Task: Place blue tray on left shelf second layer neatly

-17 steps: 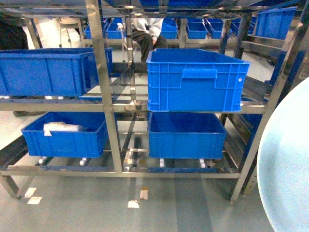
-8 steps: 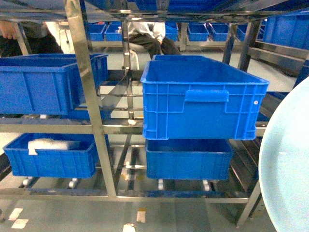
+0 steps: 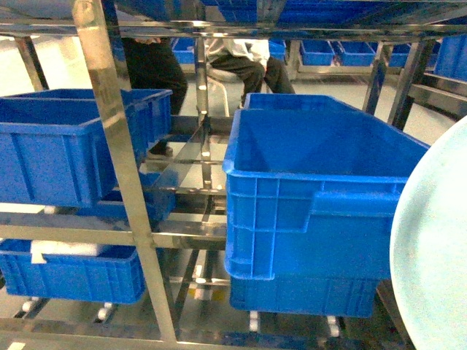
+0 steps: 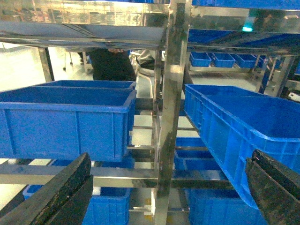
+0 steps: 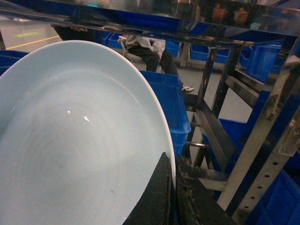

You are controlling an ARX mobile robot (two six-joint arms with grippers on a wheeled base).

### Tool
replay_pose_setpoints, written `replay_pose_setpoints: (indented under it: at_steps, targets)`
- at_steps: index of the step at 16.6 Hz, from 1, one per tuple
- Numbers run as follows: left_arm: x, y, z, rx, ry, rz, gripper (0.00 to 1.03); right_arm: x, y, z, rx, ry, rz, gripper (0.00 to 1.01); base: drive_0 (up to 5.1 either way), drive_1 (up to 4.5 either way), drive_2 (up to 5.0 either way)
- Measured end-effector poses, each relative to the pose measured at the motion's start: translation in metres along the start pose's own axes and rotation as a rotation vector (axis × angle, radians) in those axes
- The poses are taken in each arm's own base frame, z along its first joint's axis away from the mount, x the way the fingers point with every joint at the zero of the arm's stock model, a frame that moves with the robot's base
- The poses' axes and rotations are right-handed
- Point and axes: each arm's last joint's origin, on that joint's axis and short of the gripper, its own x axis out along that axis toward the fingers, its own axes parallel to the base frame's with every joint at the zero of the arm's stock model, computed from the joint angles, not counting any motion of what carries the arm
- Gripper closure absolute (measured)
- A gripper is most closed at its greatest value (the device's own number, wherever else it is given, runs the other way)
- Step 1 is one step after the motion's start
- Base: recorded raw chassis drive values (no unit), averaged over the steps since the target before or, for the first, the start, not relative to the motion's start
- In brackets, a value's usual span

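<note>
Pale blue tray (image 5: pixel 70 140) pinched by right gripper (image 5: pixel 172 187) | head: rim only

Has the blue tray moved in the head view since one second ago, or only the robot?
Only the robot. The blue tray stays at the right edge of the head view, while the left shelf and its crates have grown larger, so the robot has driven closer.

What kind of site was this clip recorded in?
Most likely a warehouse or factory storeroom: stainless-steel racking in tiers, rows of deep blue plastic crates on it and behind, bare concrete floor, workers among the racks.
</note>
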Motion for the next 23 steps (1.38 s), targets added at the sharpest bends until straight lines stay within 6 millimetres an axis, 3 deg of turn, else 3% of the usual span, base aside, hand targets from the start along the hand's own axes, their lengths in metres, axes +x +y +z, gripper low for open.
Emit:
replay_pose_setpoints:
  at_steps: [9, 23]
  targets:
    - [0.0000, 0.0000, 0.0000, 0.000, 0.000, 0.000, 0.05, -0.0001, 0.0000, 0.0001, 0.000, -0.002, 0.000, 0.99, -0.1, 4.09, -4.2]
    - [0.0000, 0.0001, -0.0004, 0.000, 0.004, 0.001, 0.05, 0.0001, 0.0000, -0.0003, 0.000, 0.003, 0.001, 0.99, 0.0, 0.00, 0.0]
